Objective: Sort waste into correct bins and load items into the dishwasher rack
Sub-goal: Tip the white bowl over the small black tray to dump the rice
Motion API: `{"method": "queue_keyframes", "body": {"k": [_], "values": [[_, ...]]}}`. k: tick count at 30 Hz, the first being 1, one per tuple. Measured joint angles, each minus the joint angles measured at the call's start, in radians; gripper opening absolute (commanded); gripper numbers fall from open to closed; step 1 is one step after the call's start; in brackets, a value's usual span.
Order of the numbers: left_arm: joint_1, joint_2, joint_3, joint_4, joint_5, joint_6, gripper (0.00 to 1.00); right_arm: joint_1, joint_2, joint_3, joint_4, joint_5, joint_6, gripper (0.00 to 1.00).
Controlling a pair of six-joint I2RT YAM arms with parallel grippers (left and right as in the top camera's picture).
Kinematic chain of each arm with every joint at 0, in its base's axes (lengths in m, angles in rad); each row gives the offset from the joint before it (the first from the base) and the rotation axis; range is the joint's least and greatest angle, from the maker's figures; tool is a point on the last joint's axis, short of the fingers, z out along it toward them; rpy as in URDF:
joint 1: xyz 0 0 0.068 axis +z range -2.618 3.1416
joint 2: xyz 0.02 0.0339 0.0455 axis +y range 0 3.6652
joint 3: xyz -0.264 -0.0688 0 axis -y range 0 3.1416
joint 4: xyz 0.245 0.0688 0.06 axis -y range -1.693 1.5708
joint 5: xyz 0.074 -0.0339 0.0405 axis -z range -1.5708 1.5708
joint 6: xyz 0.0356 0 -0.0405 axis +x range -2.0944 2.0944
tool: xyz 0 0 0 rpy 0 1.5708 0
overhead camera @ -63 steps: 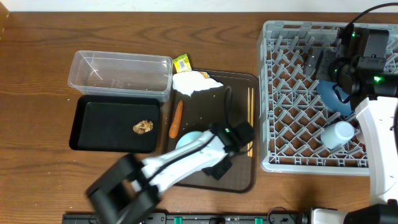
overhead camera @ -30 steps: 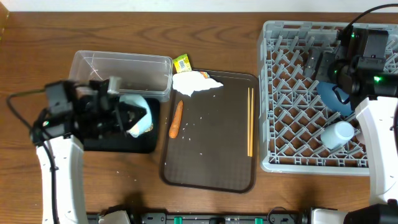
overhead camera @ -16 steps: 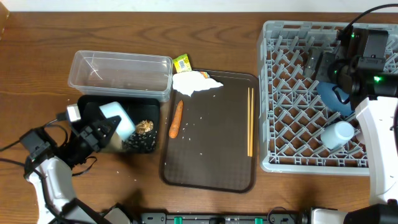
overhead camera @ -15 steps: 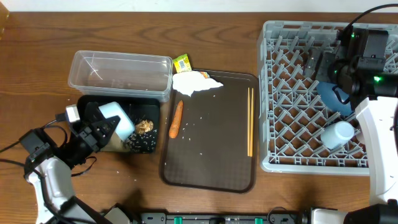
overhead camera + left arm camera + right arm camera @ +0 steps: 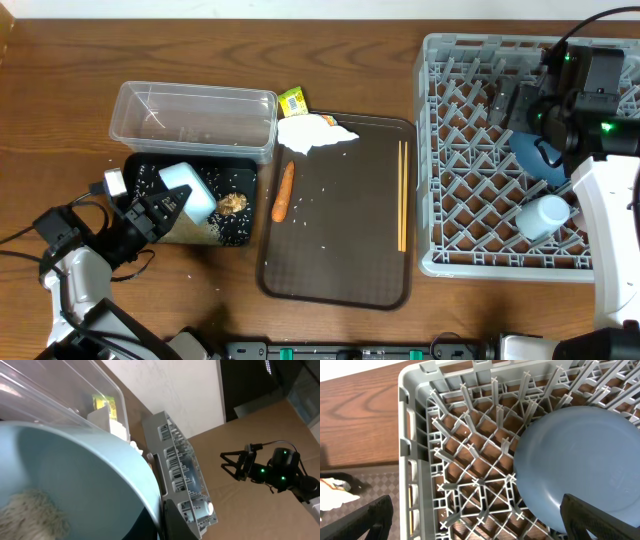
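Note:
My left gripper (image 5: 165, 208) is shut on the rim of the white bowl (image 5: 188, 190), which is tipped over the black tray (image 5: 140, 172). White rice grains (image 5: 232, 228) lie scattered in that tray beside brown scraps (image 5: 232, 203). In the left wrist view the bowl (image 5: 75, 485) fills the lower left of the frame, a clump of rice (image 5: 27, 510) still inside, one finger (image 5: 177, 525) against its rim. My right gripper (image 5: 485, 527) is open over the dishwasher rack (image 5: 470, 150), next to the blue plate (image 5: 580, 460). The carrot (image 5: 284, 191) and chopsticks (image 5: 402, 195) lie on the brown serving tray (image 5: 340, 270).
The clear tub (image 5: 195, 118) stands behind the black tray. A crumpled tissue (image 5: 313, 132) and a yellow-green packet (image 5: 292, 100) sit at the serving tray's far left corner. A pale cup (image 5: 543, 215) lies on its side in the rack.
The left arm swung the bowl to the black tray's middle and tipped it; rice has spilled out across the tray. The right arm has not moved.

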Motion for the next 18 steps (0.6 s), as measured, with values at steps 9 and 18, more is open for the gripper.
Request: {"method": "queue_keyframes", "body": {"k": [9,18], "values": [[0.0,0.0,0.0,0.02,-0.017,0.109,0.06,0.0,0.0,0.0,0.0,0.0,0.0,0.99],[-0.001,0.003,0.0,0.063,-0.202,-0.055,0.06,0.0,0.0,0.0,0.0,0.0,0.0,0.99]]}}
